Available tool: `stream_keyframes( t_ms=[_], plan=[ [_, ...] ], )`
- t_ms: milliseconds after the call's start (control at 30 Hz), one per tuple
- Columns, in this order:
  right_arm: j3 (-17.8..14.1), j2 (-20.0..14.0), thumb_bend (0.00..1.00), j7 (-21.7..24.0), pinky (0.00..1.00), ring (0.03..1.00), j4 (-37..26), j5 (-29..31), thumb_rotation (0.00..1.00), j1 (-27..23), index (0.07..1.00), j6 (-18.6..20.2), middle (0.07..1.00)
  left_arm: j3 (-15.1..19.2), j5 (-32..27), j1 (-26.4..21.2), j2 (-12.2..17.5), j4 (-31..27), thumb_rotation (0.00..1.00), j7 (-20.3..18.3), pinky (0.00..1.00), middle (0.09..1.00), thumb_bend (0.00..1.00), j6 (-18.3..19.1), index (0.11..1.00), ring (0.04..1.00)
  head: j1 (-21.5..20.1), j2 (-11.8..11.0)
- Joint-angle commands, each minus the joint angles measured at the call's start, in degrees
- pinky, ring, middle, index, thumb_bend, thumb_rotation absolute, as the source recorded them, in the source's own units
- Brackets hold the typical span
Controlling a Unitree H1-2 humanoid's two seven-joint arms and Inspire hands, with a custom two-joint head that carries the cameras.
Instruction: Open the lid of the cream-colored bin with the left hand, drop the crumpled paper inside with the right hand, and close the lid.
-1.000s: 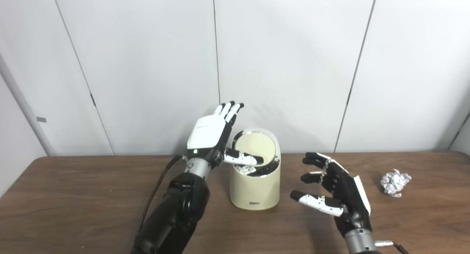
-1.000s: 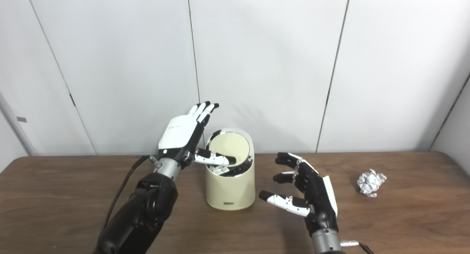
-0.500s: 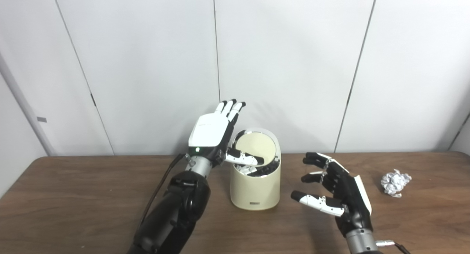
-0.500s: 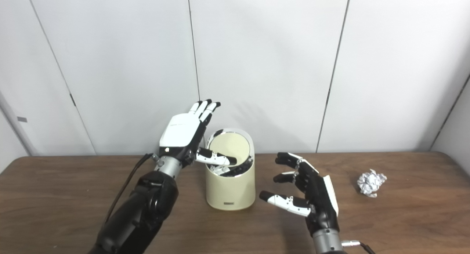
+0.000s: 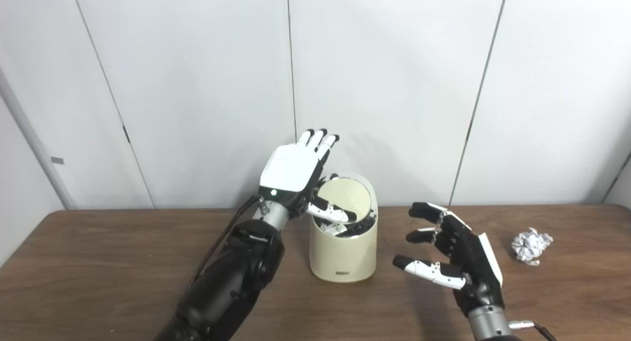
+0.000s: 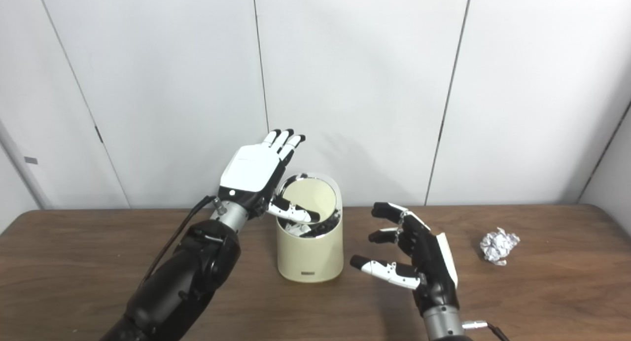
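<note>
Left hand spread flat over cream bin, thumb inside the rim to hold lid tilted; right hand spread, empty, crumpled paper well apart.

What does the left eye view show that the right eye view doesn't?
Only left eye: more of the table along its left edge. Only right eye: more of the table along its right edge. Both: left hand open, thumb at the cream bin's mouth; right hand open beside the bin; crumpled paper on the table, untouched.
</note>
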Motion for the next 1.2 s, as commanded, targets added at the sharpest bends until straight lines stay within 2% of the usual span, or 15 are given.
stream_keyframes(
  t_ms=[0, 233, 267, 333, 467, 567, 667, 800, 900, 1000, 1167],
  plan=[
    [-0.02, 0.04, 0.74, -0.08, 0.61, 0.542, -2.07, 0.18, 0.06, -1.29, 0.707, -1.6, 0.728, -1.56, 2.15, 0.53, 1.13, 0.72, 0.15, -2.72, 0.84, 1.0, 1.0, -0.05, 1.0, 1.0, -0.01, 0.08],
    [-0.03, 0.0, 0.74, 0.1, 0.57, 0.542, -1.65, 0.64, 0.05, -1.53, 0.705, -1.84, 0.725, -2.33, 1.99, 0.65, 1.34, 1.47, 0.18, -2.66, 0.85, 1.0, 1.0, 0.09, 1.0, 1.0, 0.07, -0.07],
    [-0.02, 0.02, 0.74, 0.06, 0.6, 0.54, -1.57, 0.61, 0.05, -1.55, 0.705, -1.9, 0.724, -2.34, 1.91, 0.71, 1.38, 1.51, 0.18, -2.53, 0.84, 1.0, 1.0, 0.02, 1.0, 1.0, 0.06, -0.11],
    [0.01, 0.05, 0.75, -0.07, 0.59, 0.538, -1.49, 0.41, 0.06, -1.56, 0.703, -1.91, 0.722, -2.21, 1.71, 0.86, 1.45, 1.32, 0.18, -2.38, 0.84, 1.0, 1.0, -0.03, 1.0, 1.0, 0.08, -0.21],
    [0.0, -0.01, 0.74, 0.05, 0.58, 0.539, -1.27, 0.62, 0.05, -1.58, 0.702, -2.01, 0.724, -0.84, 0.98, 1.2, 1.04, 0.73, 0.18, 0.34, 0.82, 1.0, 1.0, -0.21, 1.0, 1.0, 0.16, -0.42],
    [0.03, -0.06, 0.74, -0.04, 0.62, 0.538, -1.26, 0.34, 0.05, -1.57, 0.699, -2.0, 0.72, 2.92, -2.81, 1.99, -0.73, 0.26, 0.19, 5.25, 0.74, 1.0, 0.99, -1.41, 1.0, 0.976, 0.36, -0.49],
    [-0.13, -0.05, 0.74, 0.05, 0.57, 0.537, -1.16, 0.79, 0.05, -1.55, 0.697, -1.8, 0.716, 8.39, -9.78, 2.81, -3.18, -1.17, 0.2, 7.86, 0.68, 0.988, 0.89, -3.26, 1.0, 0.922, 0.45, -0.56],
    [-0.23, -0.08, 0.74, -0.08, 0.52, 0.538, -1.03, 0.75, 0.06, -1.57, 0.694, -1.38, 0.712, 14.09, -17.03, 3.17, -5.28, -2.28, 0.18, 10.22, 0.69, 0.947, 0.78, -7.2, 0.99, 0.88, 0.68, -0.61],
    [-0.23, -0.05, 0.73, -0.13, 0.5, 0.537, -1.08, 0.68, 0.06, -1.48, 0.693, -1.09, 0.712, 17.17, -21.15, 3.18, -6.49, -2.63, 0.2, 10.79, 0.71, 0.936, 0.75, -8.75, 0.983, 0.882, 0.7, -0.56],
    [-0.21, 0.02, 0.73, -0.17, 0.48, 0.536, -1.3, 0.58, 0.06, -1.36, 0.692, -0.64, 0.716, 19.61, -25.46, 3.45, -7.48, -3.08, 0.18, 10.36, 0.63, 0.928, 0.73, -9.87, 0.982, 0.836, 0.78, -0.48],
    [-0.24, -0.14, 0.73, -0.06, 0.55, 0.534, -1.03, 0.6, 0.03, -1.19, 0.692, -0.99, 0.715, 22.05, -30.91, 4.32, -8.68, -4.5, 0.18, 9.39, 0.6, 0.928, 0.71, -10.11, 0.964, 0.819, 0.79, -0.28]
  ],
)
